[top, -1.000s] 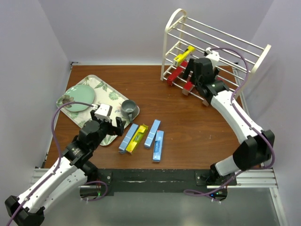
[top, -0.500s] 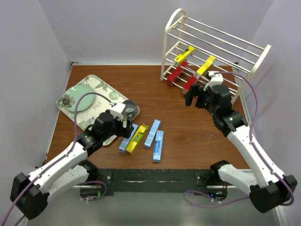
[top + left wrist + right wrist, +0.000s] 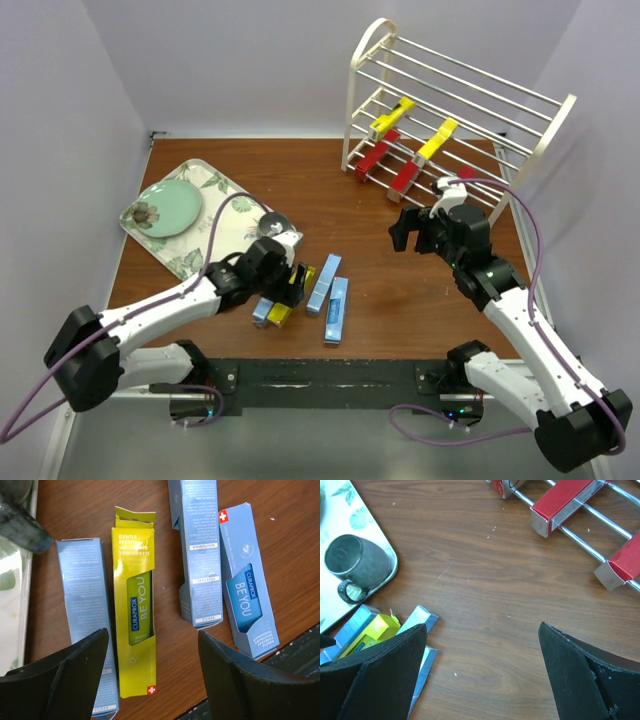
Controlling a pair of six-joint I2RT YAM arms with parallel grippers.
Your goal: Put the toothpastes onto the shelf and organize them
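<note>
The cream-white shelf (image 3: 455, 95) stands at the back right. Two yellow toothpastes (image 3: 392, 117) (image 3: 437, 140) lie on its rods, above red ones (image 3: 375, 157) on the lowest tier; the red ones also show in the right wrist view (image 3: 565, 505). One yellow toothpaste (image 3: 134, 630) and three light blue ones (image 3: 85, 610) (image 3: 200, 555) (image 3: 247, 607) lie side by side on the table. My left gripper (image 3: 288, 280) is open and empty just above them, its jaws straddling the yellow box (image 3: 152, 640). My right gripper (image 3: 412, 232) (image 3: 482, 630) is open and empty over bare table in front of the shelf.
A leaf-patterned tray (image 3: 215, 190) at the left holds a green plate (image 3: 165, 208). A grey mug (image 3: 357, 562) stands at the tray's right corner, close to the left arm. Walls close in the table on the left, back and right.
My right gripper let go of a yellow toothpaste on the shelf and drew back towards the table's middle. My left gripper moved right from the tray to above the boxes on the table.
</note>
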